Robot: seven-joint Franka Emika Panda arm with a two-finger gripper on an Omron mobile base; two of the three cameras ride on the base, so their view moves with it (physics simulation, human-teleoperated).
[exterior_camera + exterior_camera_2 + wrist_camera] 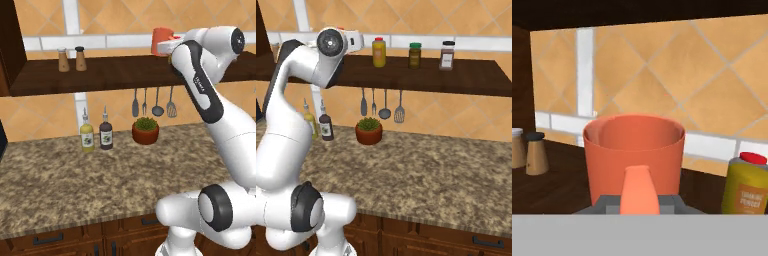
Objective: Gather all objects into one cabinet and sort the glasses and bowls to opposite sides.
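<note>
1. Gripping a coral-orange cup point(633, 152) at shelf height; gripper point(640, 200) clenched on the cup's handle, the orange handle overlapping the wall at bottom centre of the hand view.
2. Located in left base view: cup point(161, 40) at the arm's tip, above the long dark shelf point(100, 75), against the tiled wall. Cannot tell whether its base is touching the shelf or just clear of it.
3. Neighbours noted: yellow turmeric jar point(746, 184) just beside the cup on 1 side, 2 shakers point(527, 152) well apart on the other. Same turmeric jar point(379, 52) seen in right base view, near the hand.
4. Judged stage: 1 glass in hand, cabinet delivery not yet done.
5. Risks judged:
   - Handle-only pinch on a smooth cup; slip or tilt likely under a fast swing.
   - Sideways pull toward the turmeric jar could knock it off the shelf.
   - Low exit could catch the shelf edge and jar the cup loose.
   - Bottles point(96, 134) and potted plant point(145, 130) on the counter point(75, 185) below, exposed to a dropped cup.
</note>
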